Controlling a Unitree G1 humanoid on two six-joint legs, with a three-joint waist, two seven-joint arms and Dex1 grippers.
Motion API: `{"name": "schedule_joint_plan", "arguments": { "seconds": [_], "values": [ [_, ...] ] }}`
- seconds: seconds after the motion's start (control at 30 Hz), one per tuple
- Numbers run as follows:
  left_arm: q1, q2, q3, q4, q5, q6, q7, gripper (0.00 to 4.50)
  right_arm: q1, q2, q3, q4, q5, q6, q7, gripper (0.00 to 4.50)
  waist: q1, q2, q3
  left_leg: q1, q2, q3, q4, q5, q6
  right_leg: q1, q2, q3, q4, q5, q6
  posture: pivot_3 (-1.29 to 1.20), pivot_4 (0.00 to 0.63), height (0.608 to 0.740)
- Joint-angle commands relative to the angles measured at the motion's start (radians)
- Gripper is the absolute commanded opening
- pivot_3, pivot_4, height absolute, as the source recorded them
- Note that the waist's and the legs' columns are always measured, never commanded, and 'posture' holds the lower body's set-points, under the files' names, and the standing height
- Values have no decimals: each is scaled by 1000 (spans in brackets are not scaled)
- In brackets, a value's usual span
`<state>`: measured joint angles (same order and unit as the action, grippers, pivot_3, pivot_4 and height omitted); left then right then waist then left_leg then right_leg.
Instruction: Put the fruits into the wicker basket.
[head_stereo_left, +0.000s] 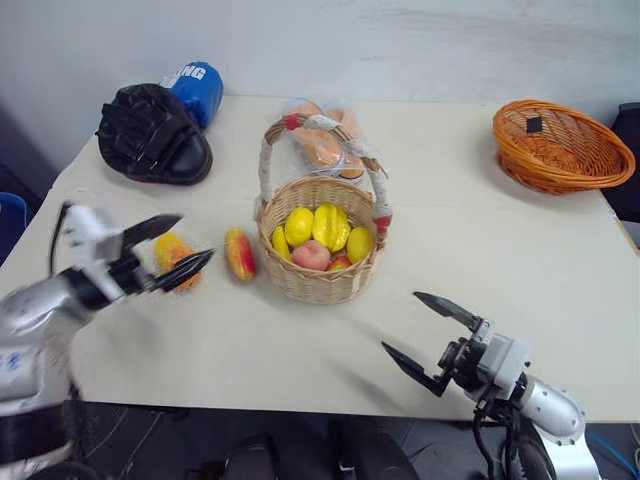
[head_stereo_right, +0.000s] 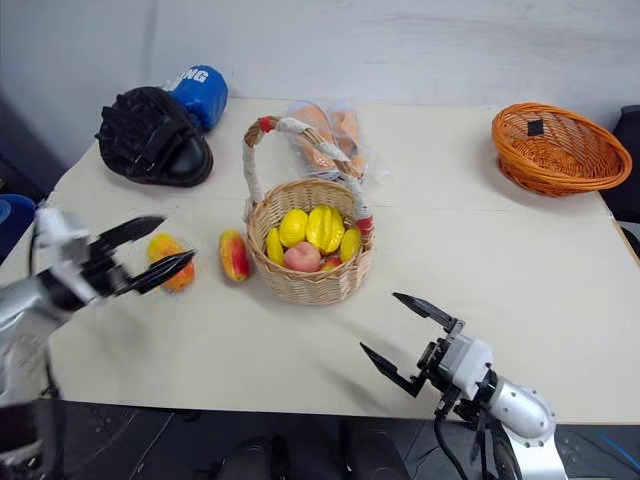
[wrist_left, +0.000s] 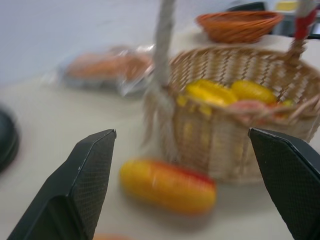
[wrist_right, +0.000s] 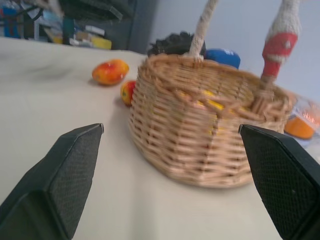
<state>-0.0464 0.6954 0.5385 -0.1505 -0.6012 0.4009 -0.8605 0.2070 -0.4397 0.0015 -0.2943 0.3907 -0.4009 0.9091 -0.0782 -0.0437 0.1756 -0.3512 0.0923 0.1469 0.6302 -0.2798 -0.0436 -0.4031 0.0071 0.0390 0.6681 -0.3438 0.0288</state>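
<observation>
Wicker basket (head_stereo_left: 318, 262) sat mid-table, upright, handle arched over it, wrapped white with red ends. Inside lay the pink-red peach (head_stereo_left: 310, 254) at the front, among several yellow fruits (head_stereo_left: 322, 226); a bit of red showed just beside the peach, couldn't tell what. Two mangoes were outside the basket on the table (head_stereo_left: 500, 250): the nearer mango (head_stereo_left: 240, 253) lay just beside the basket's left wall, possibly touching it, can't tell; the farther mango (head_stereo_left: 172, 255) lay further left, apart from the first, partly behind the left gripper's fingers in the head view. Left gripper (head_stereo_left: 168, 248) hung over the table's left part, fingers wide apart, nothing between them; in its wrist view the nearer mango and basket sat ahead. Right gripper (head_stereo_left: 430, 335) was at the near table edge, right of the basket, fingers wide apart, empty, aimed toward the basket. Behind the basket lay plastic-wrapped orange pieces (head_stereo_left: 325, 145). Black padded mitt (head_stereo_left: 152, 133) and a blue object (head_stereo_left: 196, 90) at far left corner. Shallow orange basket (head_stereo_left: 562, 145) at far right corner.
</observation>
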Motion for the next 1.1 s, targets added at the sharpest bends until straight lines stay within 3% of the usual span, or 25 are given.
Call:
{"name": "schedule_joint_plan", "arguments": {
  "seconds": [0.03,0.23,0.43,0.6,0.67,0.83,1.1],
  "values": [
    [112,-11,213,80,-40,24,83,4455,-72,-33,38,-45,38,23,52,4500,-4,-2,0,0,0,0,0,-1,1,0,0,0,0,0,0,0,150,740],
    [292,-21,310,54,-25,119,207,4455,-158,-49,76,-61,44,86,62,4500,6,-7,-2,-1,0,-1,-1,-5,6,-2,-1,-3,-1,-1,-3,0,150,740],
    [236,14,291,-101,-243,385,280,4455,-219,-43,94,-66,42,137,59,4500,30,-10,-3,-3,0,-2,-1,-7,7,-2,-3,-5,-5,0,-4,0,150,740],
    [-10,25,195,-53,-227,537,526,4455,-237,-45,94,-77,39,160,49,4500,29,-8,-2,-2,0,-2,-1,-6,7,-1,-3,-5,-5,0,-5,0,150,740],
    [-129,12,96,-11,-191,615,607,4455,-242,-46,84,-78,26,166,33,4500,24,-8,-2,-2,0,-1,-1,-6,7,-1,-2,-4,-4,0,-4,0,150,740],
    [-306,-29,-63,56,-126,678,690,4455,-251,-55,64,-92,18,175,10,4500,21,-8,-2,-4,0,0,0,-5,2,-3,-1,-3,-5,0,-3,0,150,740],
    [-421,-73,-201,168,-25,665,681,4455,-230,-40,67,-131,-3,193,-48,4500,24,-7,-2,-5,2,0,-1,-2,-4,-6,2,-3,-4,0,-3,0,150,740]
  ]
}}
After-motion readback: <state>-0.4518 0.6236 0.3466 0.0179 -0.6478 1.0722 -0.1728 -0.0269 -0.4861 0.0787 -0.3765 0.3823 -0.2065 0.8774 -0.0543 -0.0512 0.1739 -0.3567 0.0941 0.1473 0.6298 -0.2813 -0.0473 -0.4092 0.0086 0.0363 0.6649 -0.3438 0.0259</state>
